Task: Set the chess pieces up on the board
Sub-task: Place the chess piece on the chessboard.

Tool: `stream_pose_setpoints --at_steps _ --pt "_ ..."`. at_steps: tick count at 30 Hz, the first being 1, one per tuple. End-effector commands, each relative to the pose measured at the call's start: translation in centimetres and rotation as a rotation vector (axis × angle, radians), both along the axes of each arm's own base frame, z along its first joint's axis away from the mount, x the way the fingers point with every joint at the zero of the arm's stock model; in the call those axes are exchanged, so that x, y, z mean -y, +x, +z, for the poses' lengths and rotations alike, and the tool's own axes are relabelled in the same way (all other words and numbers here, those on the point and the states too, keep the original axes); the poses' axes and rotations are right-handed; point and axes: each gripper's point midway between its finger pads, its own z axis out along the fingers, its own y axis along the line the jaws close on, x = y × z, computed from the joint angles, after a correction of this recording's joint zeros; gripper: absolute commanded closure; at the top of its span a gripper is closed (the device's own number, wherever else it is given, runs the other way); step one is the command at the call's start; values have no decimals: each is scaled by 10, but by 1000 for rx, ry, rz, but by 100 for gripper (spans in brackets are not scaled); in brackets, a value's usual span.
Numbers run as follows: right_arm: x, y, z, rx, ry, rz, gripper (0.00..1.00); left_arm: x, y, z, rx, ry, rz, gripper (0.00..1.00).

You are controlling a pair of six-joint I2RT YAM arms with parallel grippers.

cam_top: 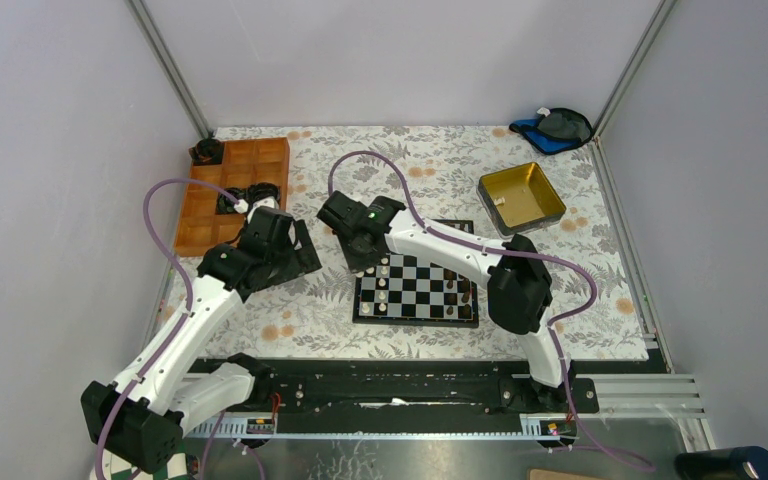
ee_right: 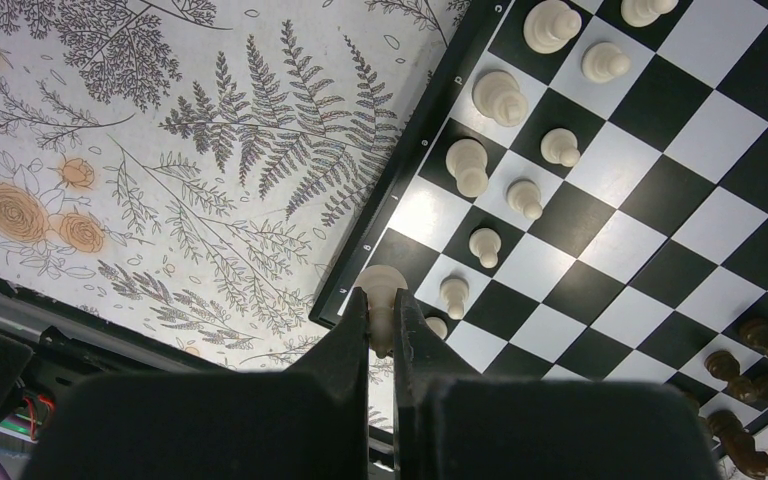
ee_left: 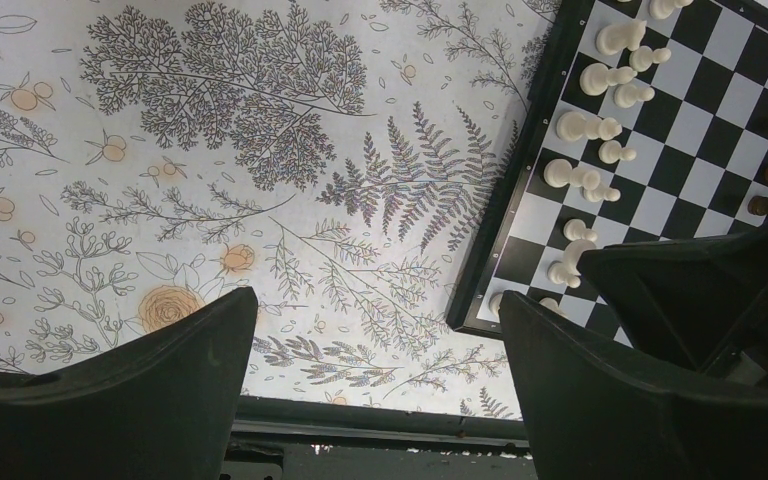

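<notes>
The black-framed board (cam_top: 416,320) lies at the table's centre, and its frame (ee_right: 400,170) also shows in the right wrist view. Several white chess pieces (ee_right: 468,166) stand in two rows along its left side (ee_left: 582,127). Dark pieces (ee_right: 760,340) stand on the opposite side. My right gripper (ee_right: 381,312) is shut on a white piece (ee_right: 381,285), held over the board's near-left corner (cam_top: 368,264). My left gripper (ee_left: 375,300) is open with nothing between its fingers. It hangs over the floral cloth just left of the board (cam_top: 298,262).
An orange-brown wooden compartment tray (cam_top: 228,190) holding dark items sits at the back left. A gold square tin (cam_top: 522,198) stands at the back right, and a blue and black object (cam_top: 555,127) lies in the far corner. A black rail (cam_top: 390,385) runs along the near edge.
</notes>
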Motion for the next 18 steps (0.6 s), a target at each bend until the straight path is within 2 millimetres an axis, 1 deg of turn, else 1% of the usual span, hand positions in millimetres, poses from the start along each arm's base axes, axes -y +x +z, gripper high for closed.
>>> stream_pose_setpoints --at_steps 1,5,18 --pt "-5 3 13 47 16 15 100 -4 -2 -1 -5 9 4 1" --pt "-4 3 12 47 14 18 100 -4 -2 -1 -7 9 9 1" --pt "3 1 -6 36 -29 27 100 -5 -2 -1 -13 11 14 1"
